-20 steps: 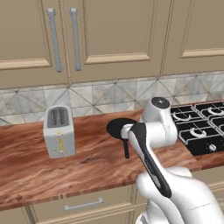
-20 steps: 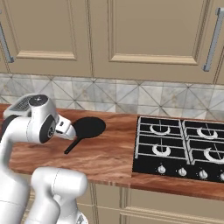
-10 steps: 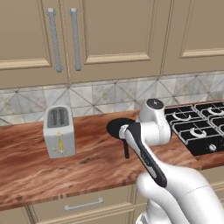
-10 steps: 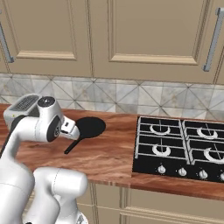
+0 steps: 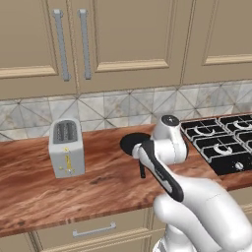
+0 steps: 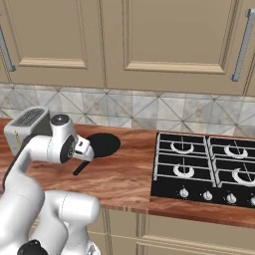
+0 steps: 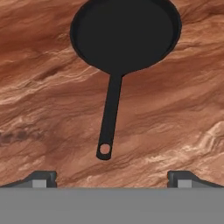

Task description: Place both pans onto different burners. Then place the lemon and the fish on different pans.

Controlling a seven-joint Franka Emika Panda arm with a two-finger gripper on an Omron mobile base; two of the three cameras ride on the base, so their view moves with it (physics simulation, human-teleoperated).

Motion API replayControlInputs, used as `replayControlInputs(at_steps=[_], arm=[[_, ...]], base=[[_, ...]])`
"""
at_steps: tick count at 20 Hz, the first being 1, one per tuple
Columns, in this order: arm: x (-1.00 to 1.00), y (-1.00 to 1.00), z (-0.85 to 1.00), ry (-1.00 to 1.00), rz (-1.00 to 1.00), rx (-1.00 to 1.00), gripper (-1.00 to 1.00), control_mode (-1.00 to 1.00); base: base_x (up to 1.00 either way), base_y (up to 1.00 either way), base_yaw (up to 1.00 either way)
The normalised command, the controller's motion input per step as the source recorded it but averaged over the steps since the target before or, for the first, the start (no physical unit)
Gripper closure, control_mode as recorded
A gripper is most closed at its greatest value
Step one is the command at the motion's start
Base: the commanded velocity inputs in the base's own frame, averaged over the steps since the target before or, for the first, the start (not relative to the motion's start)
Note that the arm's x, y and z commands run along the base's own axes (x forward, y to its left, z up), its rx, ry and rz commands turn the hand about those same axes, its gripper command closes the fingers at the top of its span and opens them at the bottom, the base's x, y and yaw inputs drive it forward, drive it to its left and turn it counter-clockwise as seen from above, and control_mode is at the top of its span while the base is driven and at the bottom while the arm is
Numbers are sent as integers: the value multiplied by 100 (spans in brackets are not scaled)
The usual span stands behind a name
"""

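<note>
The black pan (image 7: pixel 125 33) lies flat on the wooden counter (image 7: pixel 175 109) left of the hob (image 6: pixel 204 169), its handle (image 7: pixel 109 118) pointing toward the tool (image 7: pixel 112 177), which hangs above with jaws spread wide, likely lining up for a handle grasp

A long wooden counter (image 5: pixel 103 187) with a reddish-brown grain runs along the tiled wall. A black pan (image 7: pixel 126 33) lies flat on it near the middle; seen from the hand camera, its round bowl sits at 12 o'clock and its thin handle runs down toward 6 o'clock, ending in a small ring that rests on the wood. A silver toaster (image 5: pixel 66 147) stands upright on the counter, well apart from the pan, at 9 o'clock from it in the left base view. A black hob (image 6: pixel 204 169) is set into the counter at 3 o'clock from the pan.
</note>
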Motion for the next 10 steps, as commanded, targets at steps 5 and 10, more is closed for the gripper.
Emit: replayControlInputs(at_steps=[5, 10], arm=[[19, 0, -22, 0, 0, 0, -100, -100], [21, 0, -13, 0, 0, 0, -100, -100]], base=[[0, 0, 0], [0, 0, 0]])
